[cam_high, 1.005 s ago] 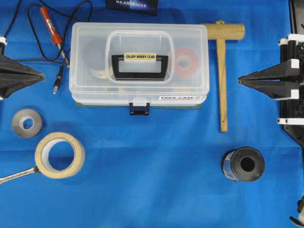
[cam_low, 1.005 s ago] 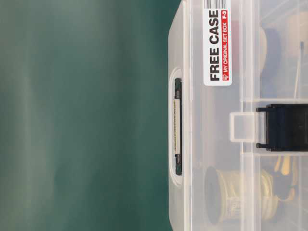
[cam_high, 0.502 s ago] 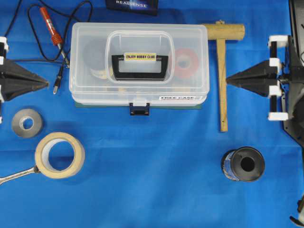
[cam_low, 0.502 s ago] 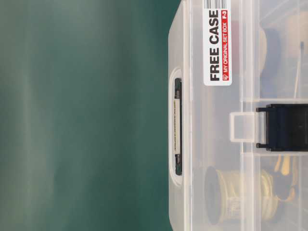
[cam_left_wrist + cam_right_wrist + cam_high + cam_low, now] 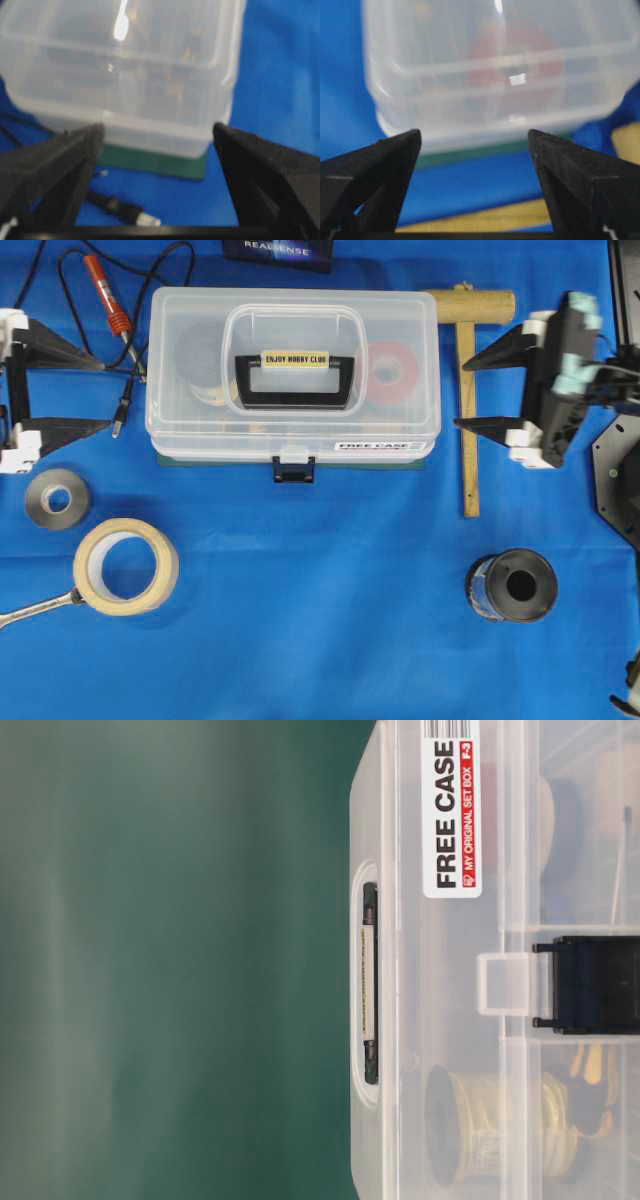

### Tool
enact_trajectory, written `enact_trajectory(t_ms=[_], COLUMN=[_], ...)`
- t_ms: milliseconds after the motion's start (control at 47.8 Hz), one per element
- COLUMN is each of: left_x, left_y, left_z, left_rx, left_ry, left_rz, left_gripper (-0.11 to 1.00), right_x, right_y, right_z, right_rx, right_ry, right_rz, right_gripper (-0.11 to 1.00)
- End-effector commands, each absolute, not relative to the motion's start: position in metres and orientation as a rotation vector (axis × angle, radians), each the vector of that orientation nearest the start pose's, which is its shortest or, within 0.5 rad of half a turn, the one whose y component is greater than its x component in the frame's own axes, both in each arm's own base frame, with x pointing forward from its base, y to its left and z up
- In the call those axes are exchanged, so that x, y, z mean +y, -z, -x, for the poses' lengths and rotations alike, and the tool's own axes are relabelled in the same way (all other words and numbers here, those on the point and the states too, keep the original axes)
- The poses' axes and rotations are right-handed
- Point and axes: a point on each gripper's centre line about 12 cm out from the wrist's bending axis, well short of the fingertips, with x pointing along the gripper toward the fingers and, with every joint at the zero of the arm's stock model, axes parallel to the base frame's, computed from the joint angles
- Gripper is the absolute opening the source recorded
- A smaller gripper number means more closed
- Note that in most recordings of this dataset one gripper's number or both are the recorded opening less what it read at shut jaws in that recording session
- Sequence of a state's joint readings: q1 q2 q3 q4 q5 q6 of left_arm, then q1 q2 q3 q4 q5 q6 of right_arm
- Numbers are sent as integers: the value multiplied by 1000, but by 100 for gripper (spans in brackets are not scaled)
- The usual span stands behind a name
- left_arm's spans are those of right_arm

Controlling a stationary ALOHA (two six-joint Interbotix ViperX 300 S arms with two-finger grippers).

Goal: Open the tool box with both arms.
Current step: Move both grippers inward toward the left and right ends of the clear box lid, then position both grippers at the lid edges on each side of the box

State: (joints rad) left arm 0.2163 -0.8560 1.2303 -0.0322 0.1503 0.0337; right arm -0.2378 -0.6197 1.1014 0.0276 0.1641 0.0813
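Centrally on the blue tabletop (image 5: 330, 620) sits the tool box (image 5: 200, 350), a clear lidded case with black handle (image 5: 295, 382), yellow label and dark blue latch (image 5: 293, 471) unfastened. Left gripper (image 5: 102, 394) and right gripper (image 5: 462, 393) flank it, jaws spread, grasping nothing.

Clear plastic tool box (image 5: 125, 75), blurred, filling upper frame; lid closed over base, contents indistinct, bright glare on lid. Green mat (image 5: 165, 162) showing beneath its near edge. Blue surface (image 5: 280, 65) to the right and below. Left gripper (image 5: 159, 137) in foreground, black jaws spread wide, one at each lower corner, apart from box. Black cable plug with metal tip (image 5: 125, 212) lying between jaws on surface.
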Motion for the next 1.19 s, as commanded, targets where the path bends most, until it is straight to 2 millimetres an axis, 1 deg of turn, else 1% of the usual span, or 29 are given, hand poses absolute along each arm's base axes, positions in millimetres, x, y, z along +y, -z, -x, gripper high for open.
enact_trajectory(t_ms=[0,167,356,900,1172], left_x=[45,50,53,56,58], left_y=[-194,-185,-187,-196,-197], left_z=[-194,-202,-212,-221,-228], left_rx=[556,585,536,443,434], left_ry=[-220,-233,-238,-244,-245], left_rz=[64,71,65,54,52], left_gripper=[89,89,89,89,89], right_x=[-59,-64,-66,-67,-67], right_y=[-201,-194,-197,-203,-206], right_z=[-238,-248,-256,-260,-261], right_rx=[626,659,625,582,573], right_ry=[266,275,275,273,273], right_rz=[-184,-185,-181,-175,-171], right_gripper=[83,84,84,84,84])
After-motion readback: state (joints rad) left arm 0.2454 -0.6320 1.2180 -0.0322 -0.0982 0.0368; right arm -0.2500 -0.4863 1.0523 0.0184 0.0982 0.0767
